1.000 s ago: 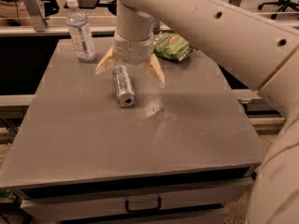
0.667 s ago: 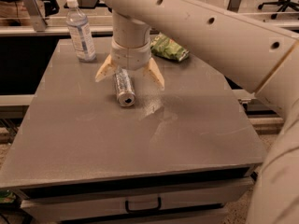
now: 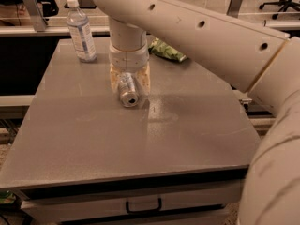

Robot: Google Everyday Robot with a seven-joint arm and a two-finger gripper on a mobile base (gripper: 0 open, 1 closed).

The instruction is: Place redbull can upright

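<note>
I see the redbull can [image 3: 128, 92] lying on its side on the grey tabletop [image 3: 178, 139], its round end facing me; the pincer [image 3: 129, 81] reaches straight down over the can from above, one tan finger [image 3: 114, 78] beside each flank, so I read it as still closing on the can; behind the can and to its left a clear water bottle [image 3: 81, 32] stands upright, well apart; behind the can to its right lies a green snack bag [image 3: 166, 50].
</note>
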